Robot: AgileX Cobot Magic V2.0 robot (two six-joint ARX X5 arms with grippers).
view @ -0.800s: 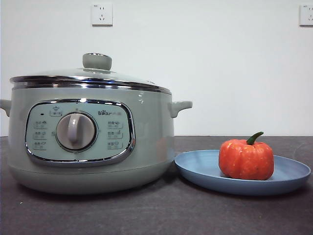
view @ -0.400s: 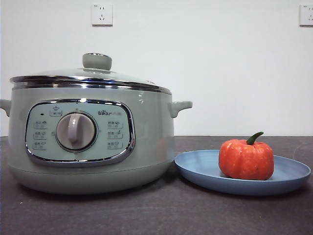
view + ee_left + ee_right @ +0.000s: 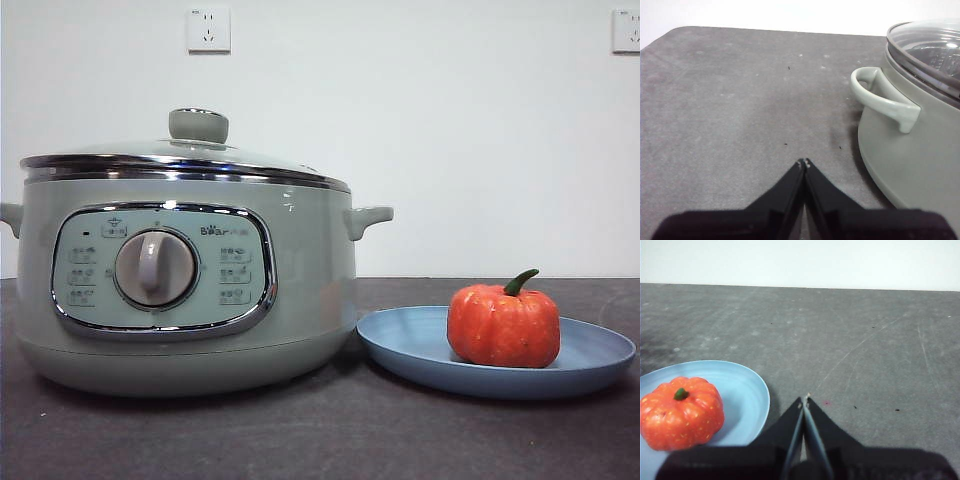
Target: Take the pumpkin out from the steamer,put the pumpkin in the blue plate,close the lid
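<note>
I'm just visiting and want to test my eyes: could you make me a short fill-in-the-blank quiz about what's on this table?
1. The pumpkin sits on the ____ plate.
2. The steamer has its glass lid ____.
3. The left hand and the right hand both have their jaws ____.
4. The pumpkin's stem is ____.

Missing words: blue; on; shut; green

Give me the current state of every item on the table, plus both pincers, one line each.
pumpkin: upright on the blue plate, stem up, nothing gripping it.
blue plate: flat on the table beside the steamer, holding the pumpkin.
lid: closed, seated on the steamer.
steamer: upright, covered.
left pincer: shut, empty, over bare table beside the steamer's handle.
right pincer: shut, empty, beside the plate.
</note>
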